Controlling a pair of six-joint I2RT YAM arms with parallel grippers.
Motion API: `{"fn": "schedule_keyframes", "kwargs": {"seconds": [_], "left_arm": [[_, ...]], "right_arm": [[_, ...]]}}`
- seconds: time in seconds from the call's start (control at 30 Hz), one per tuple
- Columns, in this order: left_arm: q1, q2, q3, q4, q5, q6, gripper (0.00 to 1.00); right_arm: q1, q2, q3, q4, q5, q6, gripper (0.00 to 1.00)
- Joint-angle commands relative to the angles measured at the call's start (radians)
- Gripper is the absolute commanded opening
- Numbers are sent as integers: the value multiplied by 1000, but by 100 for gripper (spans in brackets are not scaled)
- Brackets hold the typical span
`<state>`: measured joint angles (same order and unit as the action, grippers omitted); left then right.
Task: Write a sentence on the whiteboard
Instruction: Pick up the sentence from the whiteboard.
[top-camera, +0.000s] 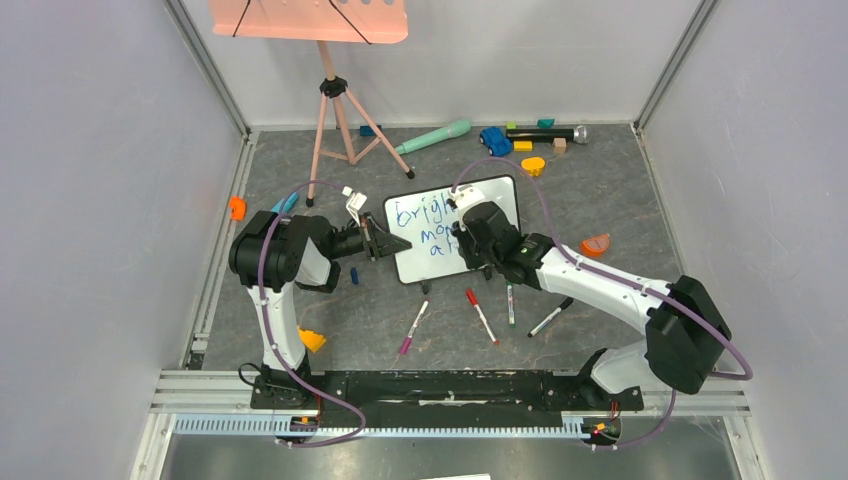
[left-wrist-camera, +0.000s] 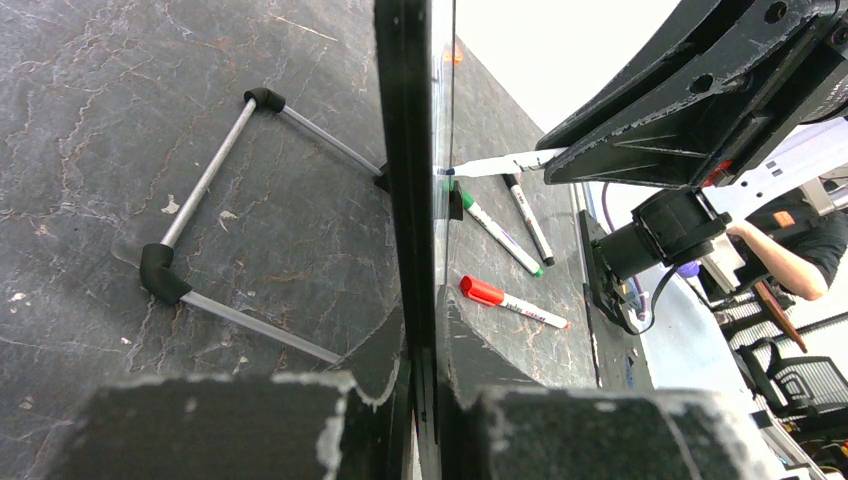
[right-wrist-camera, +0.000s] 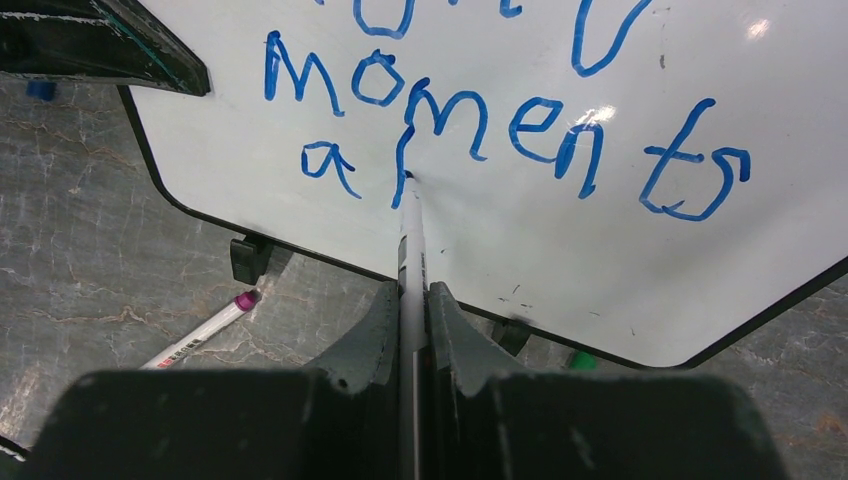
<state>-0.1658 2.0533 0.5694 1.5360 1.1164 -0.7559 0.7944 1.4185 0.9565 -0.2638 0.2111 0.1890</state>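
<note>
The whiteboard (top-camera: 432, 258) stands tilted at the table's middle, and its black frame shows edge-on in the left wrist view (left-wrist-camera: 405, 150). My left gripper (top-camera: 393, 243) (left-wrist-camera: 425, 335) is shut on the board's left edge. My right gripper (top-camera: 462, 232) (right-wrist-camera: 411, 298) is shut on a white marker (right-wrist-camera: 411, 235), whose tip touches the board. The sentence (right-wrist-camera: 500, 125) is in blue: part of a first line, then "moments", then "a" and an upright stroke at the marker's tip (right-wrist-camera: 405, 178). My right arm hides the board's right part in the top view.
Loose markers lie on the table in front of the board: purple (top-camera: 414, 328), red (top-camera: 481, 316), green (top-camera: 510, 303), black (top-camera: 550, 318). A salmon-pink music stand (top-camera: 335, 110) rises at the back left. Several toys (top-camera: 520, 135) line the back wall.
</note>
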Motion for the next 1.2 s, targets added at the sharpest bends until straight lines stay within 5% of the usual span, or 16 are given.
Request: {"fn": "schedule_keyframes", "kwargs": {"seconds": [0.0, 0.43, 1.17], "left_arm": [[-5, 78, -17, 21, -95, 161, 2], [-4, 78, -17, 21, -95, 162, 2], [-3, 80, -15, 21, -94, 160, 2]], "right_arm": [[-24, -13, 3, -3, 65, -11, 0], [-25, -23, -92, 28, 28, 16, 0], [-31, -88, 11, -23, -14, 9, 0]]}}
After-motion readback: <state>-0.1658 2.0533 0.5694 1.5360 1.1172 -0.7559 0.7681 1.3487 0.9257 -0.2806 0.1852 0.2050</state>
